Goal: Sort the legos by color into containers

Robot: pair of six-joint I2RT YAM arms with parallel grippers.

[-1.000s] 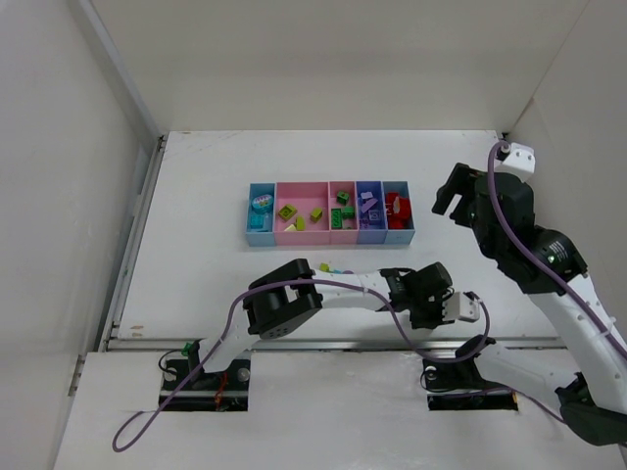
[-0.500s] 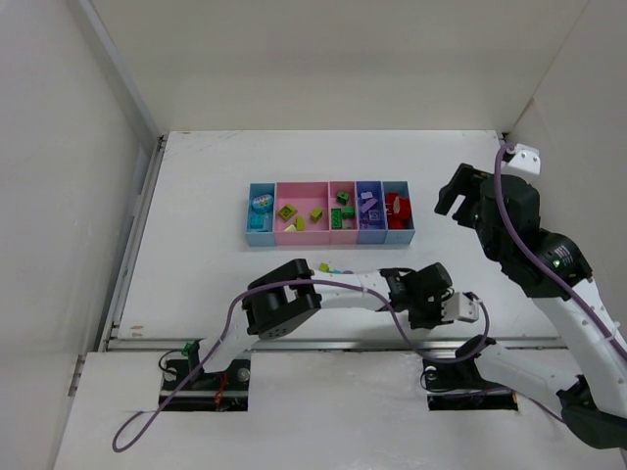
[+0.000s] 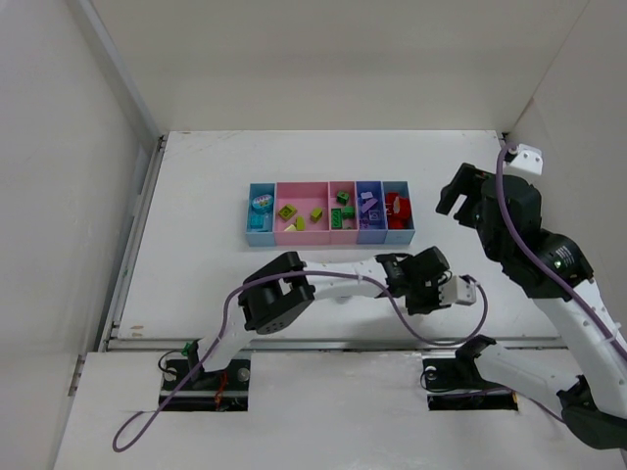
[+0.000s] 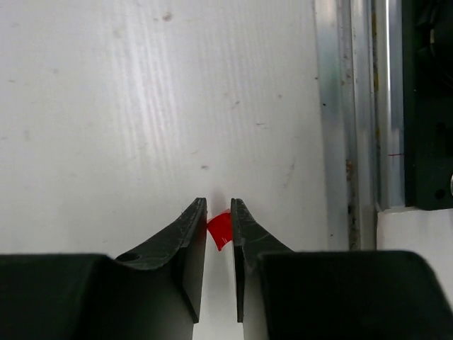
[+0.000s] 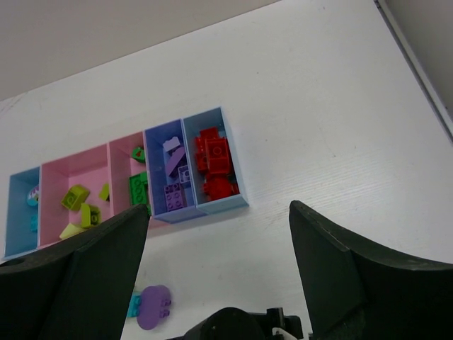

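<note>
Red plastic is seen pinched between the closed fingers of the left gripper [image 4: 218, 205]: a small red lego [image 4: 220, 229], held above the white table [image 4: 141, 106] near its metal edge rail [image 4: 361, 106]. Over the past second the left wrist has been drawn back from the near edge and turned toward the containers [image 3: 328, 239], so the pick is judged done and the carry begun. The end bin [image 5: 237, 177], where red bricks [image 5: 212, 159] are already gathered, is the likely target. The right gripper [image 5: 219, 209] is held spread and empty, hardly moved. A purple lego [image 5: 154, 308] is left loose on the table.
</note>
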